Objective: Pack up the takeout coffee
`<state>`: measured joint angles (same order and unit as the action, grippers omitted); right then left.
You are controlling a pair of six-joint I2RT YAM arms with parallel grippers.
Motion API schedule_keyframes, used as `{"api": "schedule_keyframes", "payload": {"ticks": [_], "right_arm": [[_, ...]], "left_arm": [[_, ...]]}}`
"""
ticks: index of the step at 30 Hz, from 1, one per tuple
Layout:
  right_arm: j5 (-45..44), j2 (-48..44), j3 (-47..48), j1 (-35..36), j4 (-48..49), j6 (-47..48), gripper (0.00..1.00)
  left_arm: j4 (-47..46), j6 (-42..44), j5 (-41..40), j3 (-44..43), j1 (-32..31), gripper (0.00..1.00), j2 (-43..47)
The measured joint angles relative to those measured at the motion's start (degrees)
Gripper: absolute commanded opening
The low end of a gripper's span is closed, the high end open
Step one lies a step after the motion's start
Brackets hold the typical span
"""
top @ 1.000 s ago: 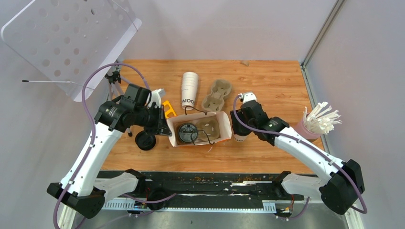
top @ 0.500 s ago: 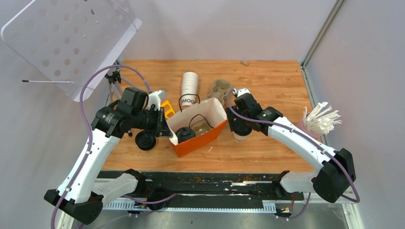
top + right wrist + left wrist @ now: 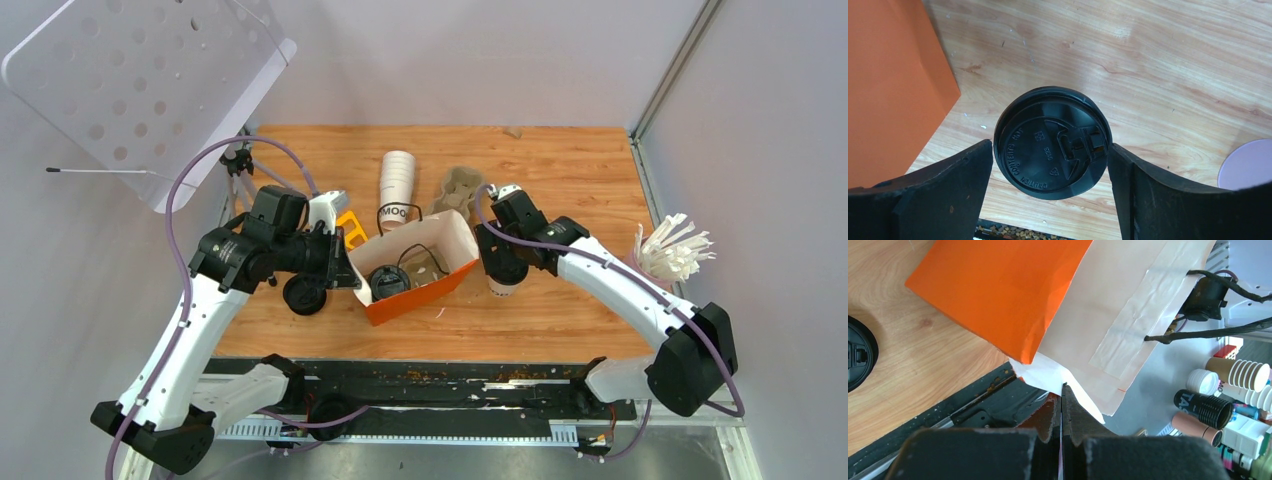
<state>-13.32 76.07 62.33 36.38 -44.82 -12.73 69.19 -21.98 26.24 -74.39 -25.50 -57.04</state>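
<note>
An orange paper bag (image 3: pixel 420 290) with a white inside stands tilted at the table's middle; its orange side also shows in the left wrist view (image 3: pixel 998 290). It holds a black-lidded cup (image 3: pixel 388 281) and a brown cardboard carrier (image 3: pixel 432 262). My left gripper (image 3: pixel 352 264) is shut on the bag's left rim, with white paper pinched between the jaws (image 3: pixel 1062 390). A second white cup (image 3: pixel 503 288) with a black lid (image 3: pixel 1052 142) stands on the table right of the bag. My right gripper (image 3: pixel 503 268) is open, its fingers (image 3: pixel 948 185) straddling that lid.
A loose black lid (image 3: pixel 304 295) lies left of the bag. A stack of lidless white cups (image 3: pixel 396 185) and a spare cardboard carrier (image 3: pixel 458 186) lie behind it. A pink cup of white straws (image 3: pixel 668 252) stands at the right edge. A small tripod (image 3: pixel 238 165) stands at the back left.
The bag, upright a second ago, has tipped so its orange side shows. My right gripper has turned slightly over the standing cup.
</note>
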Motion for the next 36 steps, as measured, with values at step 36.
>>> {"api": "schedule_keyframes", "payload": {"ticks": [36], "right_arm": [[2.84, 2.25, 1.25, -1.6, -2.25, 1.84, 0.83]], "left_arm": [[0.02, 0.33, -0.09, 0.0, 0.0, 0.0, 0.35]]}}
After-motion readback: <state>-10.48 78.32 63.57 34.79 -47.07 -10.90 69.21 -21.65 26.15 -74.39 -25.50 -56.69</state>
